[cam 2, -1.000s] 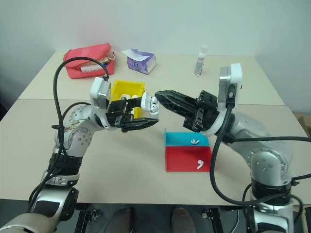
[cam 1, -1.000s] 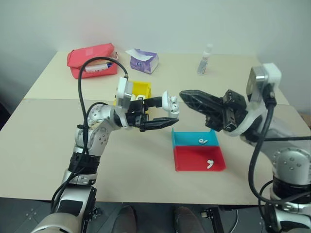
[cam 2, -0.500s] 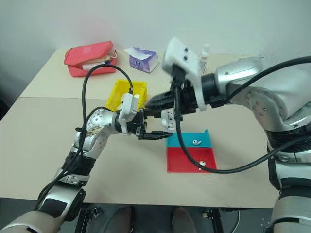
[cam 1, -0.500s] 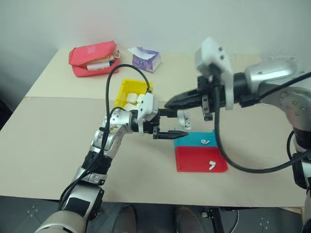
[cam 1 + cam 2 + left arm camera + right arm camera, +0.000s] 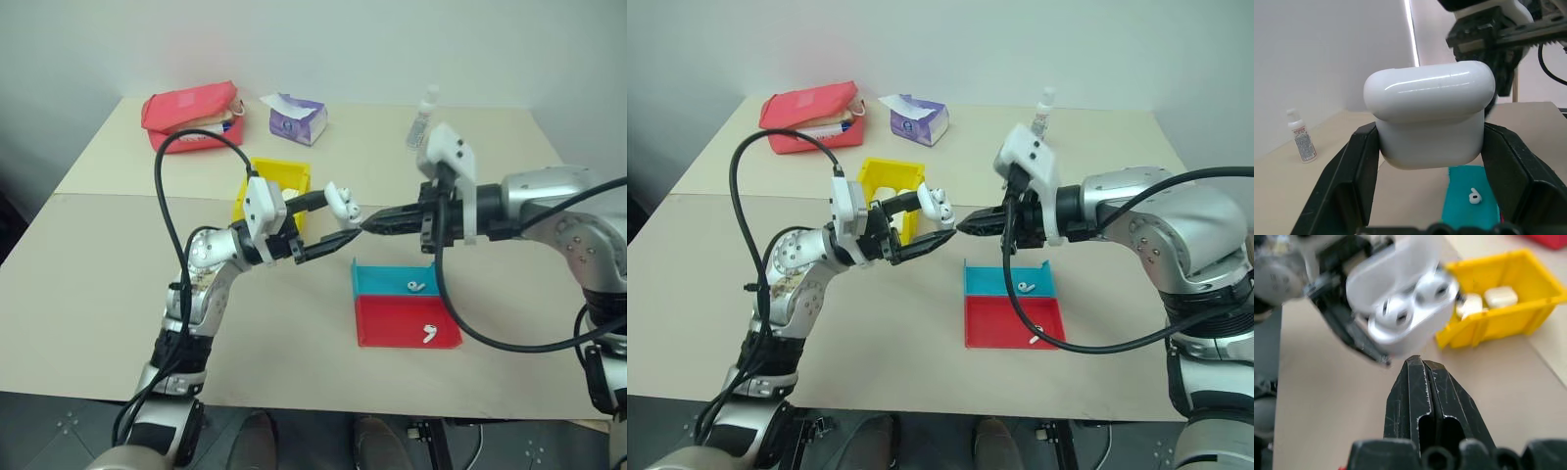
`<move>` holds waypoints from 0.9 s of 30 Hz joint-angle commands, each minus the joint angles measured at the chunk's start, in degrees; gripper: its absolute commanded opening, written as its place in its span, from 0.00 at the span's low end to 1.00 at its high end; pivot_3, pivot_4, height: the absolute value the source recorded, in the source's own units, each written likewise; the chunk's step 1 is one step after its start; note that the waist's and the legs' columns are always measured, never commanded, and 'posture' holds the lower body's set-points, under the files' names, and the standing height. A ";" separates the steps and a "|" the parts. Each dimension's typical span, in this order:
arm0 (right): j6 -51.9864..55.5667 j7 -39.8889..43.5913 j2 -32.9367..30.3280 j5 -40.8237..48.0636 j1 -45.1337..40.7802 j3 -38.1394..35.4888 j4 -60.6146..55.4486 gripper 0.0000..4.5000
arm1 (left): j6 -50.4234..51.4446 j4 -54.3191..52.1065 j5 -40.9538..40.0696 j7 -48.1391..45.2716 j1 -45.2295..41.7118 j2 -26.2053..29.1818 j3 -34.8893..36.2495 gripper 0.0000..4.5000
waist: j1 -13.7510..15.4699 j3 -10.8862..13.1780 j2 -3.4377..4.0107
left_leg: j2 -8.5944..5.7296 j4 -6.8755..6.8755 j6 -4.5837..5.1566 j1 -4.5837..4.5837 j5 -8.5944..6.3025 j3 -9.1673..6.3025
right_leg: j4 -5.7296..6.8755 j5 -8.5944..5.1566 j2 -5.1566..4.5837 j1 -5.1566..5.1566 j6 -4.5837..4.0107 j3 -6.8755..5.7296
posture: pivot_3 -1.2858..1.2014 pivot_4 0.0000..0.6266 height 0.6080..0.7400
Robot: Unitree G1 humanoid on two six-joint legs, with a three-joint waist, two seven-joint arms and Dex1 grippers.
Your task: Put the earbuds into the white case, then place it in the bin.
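White glossy plastic: the white case [image 5: 340,202], lid hinged open, clamped between the fingers of the left gripper [image 5: 338,220] and held in the air above the middle of the table [image 5: 98,274], just beside the bin [image 5: 257,186]. Two earbuds seated in the case's wells, per the right wrist view. Further right, the right gripper [image 5: 366,225] pinched closed on nothing, tip just beside the case. Two more earbuds [image 5: 412,286] lying loose in the teal tray [image 5: 372,281] and the red tray [image 5: 392,328], near the table's front edge. Step in hand, judged: closing the lid. Next: press the lid down with the closed tip, then carry the case over the bin and release.
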 commanded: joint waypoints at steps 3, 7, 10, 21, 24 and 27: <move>-1.92 5.70 -1.82 2.64 -3.16 -3.07 -5.34 0.01 | 0.55 -0.57 -1.39 -2.79 -1.86 1.64 -1.11 0.64 | 0.19 -0.01 0.01 | 0.00 0.02 0.00 0.01 0.00 -0.01 | 0.01 0.00 0.00 0.03 0.00 -0.02 | 0.52 0.24 1.00; -2.99 8.65 -1.79 1.13 -6.75 -1.61 -3.26 0.01 | -0.06 3.21 -4.47 -10.70 -4.45 1.71 -2.19 0.64 | 0.05 -0.01 0.02 | -0.01 0.07 0.00 0.02 0.01 0.00 | 0.08 0.00 0.00 0.03 0.00 -0.03 | 0.52 0.24 1.00; -2.30 8.63 0.01 -0.50 -10.23 0.54 -0.85 0.01 | -0.93 4.09 -4.69 -13.94 -5.06 1.20 -3.72 0.64 | -0.21 -0.02 0.03 | -0.01 0.07 0.00 0.04 0.01 0.00 | 0.12 0.00 0.01 0.01 0.00 -0.01 | 0.52 0.24 1.00; 0.51 10.88 1.83 -8.39 -16.68 14.05 -1.71 0.01 | -2.21 7.91 -3.83 -16.39 -7.99 -0.08 -4.31 0.64 | -0.24 -0.02 0.03 | -0.01 0.12 0.01 0.02 0.01 -0.02 | 0.19 0.00 0.00 0.00 0.00 -0.03 | 0.52 0.24 1.00; 0.06 11.77 0.16 -10.12 -15.53 14.44 -2.16 0.01 | -2.38 7.70 -4.09 -15.62 -7.90 -0.40 -3.72 0.64 | 0.02 -0.02 0.03 | -0.01 0.13 0.01 0.00 0.01 -0.02 | 0.17 0.00 0.00 0.00 0.00 -0.03 | 0.52 0.24 1.00; 0.24 12.68 -2.54 -10.27 -12.98 12.56 -2.96 0.01 | -2.05 5.71 -4.70 -15.21 -6.37 0.40 -2.94 0.64 | 0.04 -0.02 0.04 | -0.01 0.15 0.02 -0.01 0.01 -0.03 | 0.17 0.00 0.00 0.00 0.00 -0.04 | 0.52 0.24 1.00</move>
